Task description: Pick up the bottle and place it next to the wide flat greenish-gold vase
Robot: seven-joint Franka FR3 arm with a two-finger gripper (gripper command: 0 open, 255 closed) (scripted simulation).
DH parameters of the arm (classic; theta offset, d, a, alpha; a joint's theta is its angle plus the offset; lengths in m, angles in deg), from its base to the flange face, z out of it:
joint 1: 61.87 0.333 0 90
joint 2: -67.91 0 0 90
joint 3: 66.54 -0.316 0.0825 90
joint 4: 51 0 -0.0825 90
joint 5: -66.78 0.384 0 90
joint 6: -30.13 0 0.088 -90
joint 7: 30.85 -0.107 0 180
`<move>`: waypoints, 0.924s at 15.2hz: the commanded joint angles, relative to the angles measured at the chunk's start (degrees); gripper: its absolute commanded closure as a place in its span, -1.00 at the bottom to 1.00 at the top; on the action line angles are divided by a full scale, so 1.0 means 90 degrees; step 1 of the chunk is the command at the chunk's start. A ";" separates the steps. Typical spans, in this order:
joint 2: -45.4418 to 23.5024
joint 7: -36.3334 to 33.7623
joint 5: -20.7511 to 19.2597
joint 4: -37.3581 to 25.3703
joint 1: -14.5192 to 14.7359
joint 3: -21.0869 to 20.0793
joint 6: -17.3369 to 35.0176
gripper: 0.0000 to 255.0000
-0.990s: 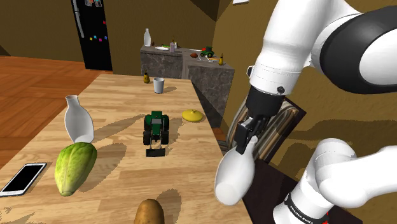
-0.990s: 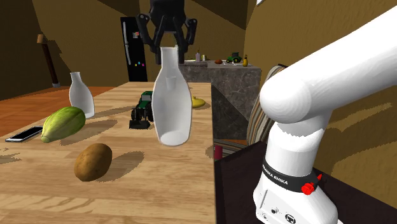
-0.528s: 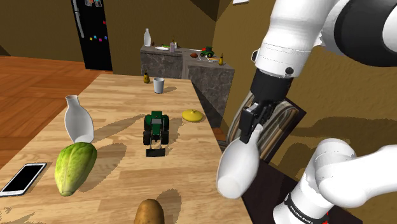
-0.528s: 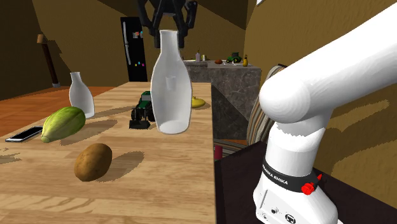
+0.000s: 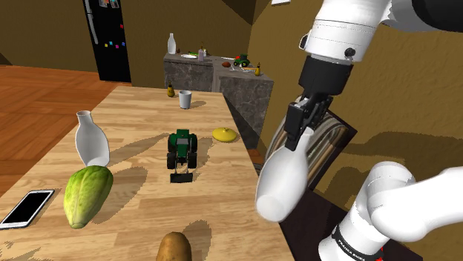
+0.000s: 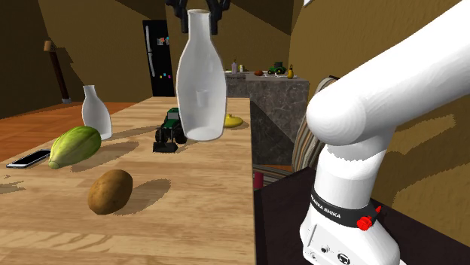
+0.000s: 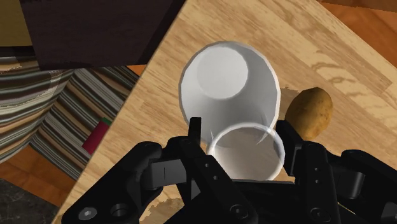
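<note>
End effector (image 5: 303,132) pinched the white bottle (image 5: 280,185) by its neck, above the tabletop (image 5: 141,200) edge.
It looked smooth and rigid, probably slippery and breakable; the narrow neck suited the grip.

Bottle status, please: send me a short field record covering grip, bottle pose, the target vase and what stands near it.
gripper: shut on the bottle's neck
bottle: white, tilted, base down, held off the table, near its edge on the shoulder view's right
target vase: flat, yellowish, on the table near that same edge, farther from the camera
nearby: green toy tractor beside the vase, toward the shoulder view's left
placement: not yet done
</note>
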 commanded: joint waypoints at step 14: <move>-0.0670 -0.0163 -0.0199 -0.1758 -0.0145 0.0124 -0.1091 1.00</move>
